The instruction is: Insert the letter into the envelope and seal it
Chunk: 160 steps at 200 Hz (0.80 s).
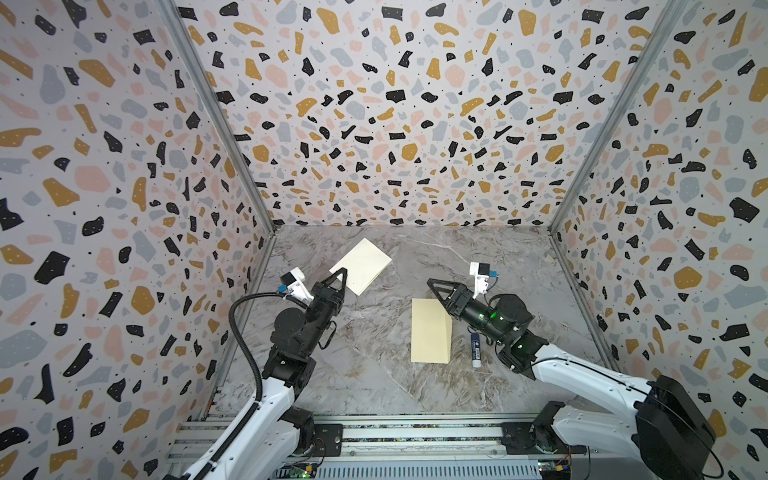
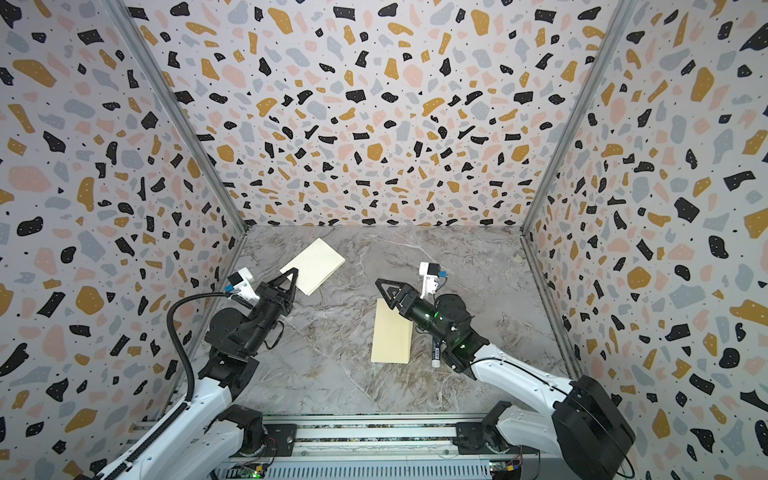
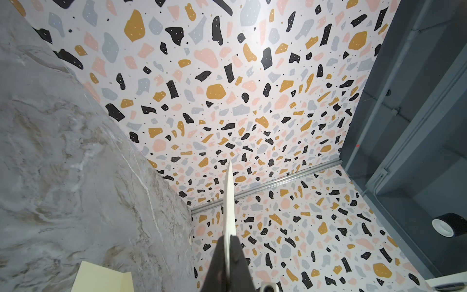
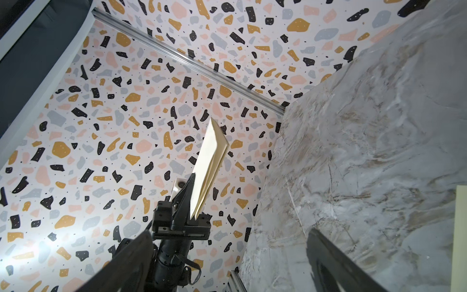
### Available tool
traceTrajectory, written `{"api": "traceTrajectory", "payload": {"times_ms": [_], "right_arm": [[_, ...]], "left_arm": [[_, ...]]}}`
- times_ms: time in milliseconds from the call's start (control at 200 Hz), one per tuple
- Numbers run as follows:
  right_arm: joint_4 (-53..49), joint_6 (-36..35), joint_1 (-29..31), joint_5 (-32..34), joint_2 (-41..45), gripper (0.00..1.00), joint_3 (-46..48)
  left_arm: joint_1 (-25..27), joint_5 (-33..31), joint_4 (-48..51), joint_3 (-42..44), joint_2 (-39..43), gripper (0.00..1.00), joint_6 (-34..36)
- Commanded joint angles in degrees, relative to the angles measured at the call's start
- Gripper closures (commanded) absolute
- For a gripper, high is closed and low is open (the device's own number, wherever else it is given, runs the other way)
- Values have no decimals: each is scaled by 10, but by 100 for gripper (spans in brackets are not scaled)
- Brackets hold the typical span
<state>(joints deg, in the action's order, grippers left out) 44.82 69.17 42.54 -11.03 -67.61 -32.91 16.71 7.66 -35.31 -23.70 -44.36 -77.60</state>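
My left gripper (image 1: 343, 272) (image 2: 294, 272) is shut on a corner of the letter (image 1: 362, 266) (image 2: 313, 266), a folded sheet that is pale outside and tan within. It is held off the table at the back left. The left wrist view shows the letter (image 3: 229, 197) edge-on between the shut jaws (image 3: 230, 237). The pale yellow envelope (image 1: 430, 332) (image 2: 391, 332) lies flat mid-table. My right gripper (image 1: 434, 286) (image 2: 380, 284) hovers open over its far end, holding nothing. The right wrist view looks past the open gripper (image 4: 227, 240) to the letter (image 4: 209, 161).
A blue-and-white glue stick (image 1: 475, 351) (image 2: 436, 353) lies just right of the envelope, under my right arm. Terrazzo-patterned walls close in the marble table (image 1: 374, 374) on three sides. The rail with both arm bases runs along the front edge.
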Motion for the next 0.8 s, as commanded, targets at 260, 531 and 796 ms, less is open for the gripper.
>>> {"api": "traceTrajectory", "payload": {"times_ms": [260,531,796], "right_arm": [[108,56,24,4,-97,5,-88],[128,74,25,-13,-163,8,-135],[158,101,25,-39,-229,25,-177]], "left_arm": [[12,29,-70,15,-15,100,-28],[14,41,-84,18,-25,100,-31],[15,52,-92,18,-32,100,-31]]}}
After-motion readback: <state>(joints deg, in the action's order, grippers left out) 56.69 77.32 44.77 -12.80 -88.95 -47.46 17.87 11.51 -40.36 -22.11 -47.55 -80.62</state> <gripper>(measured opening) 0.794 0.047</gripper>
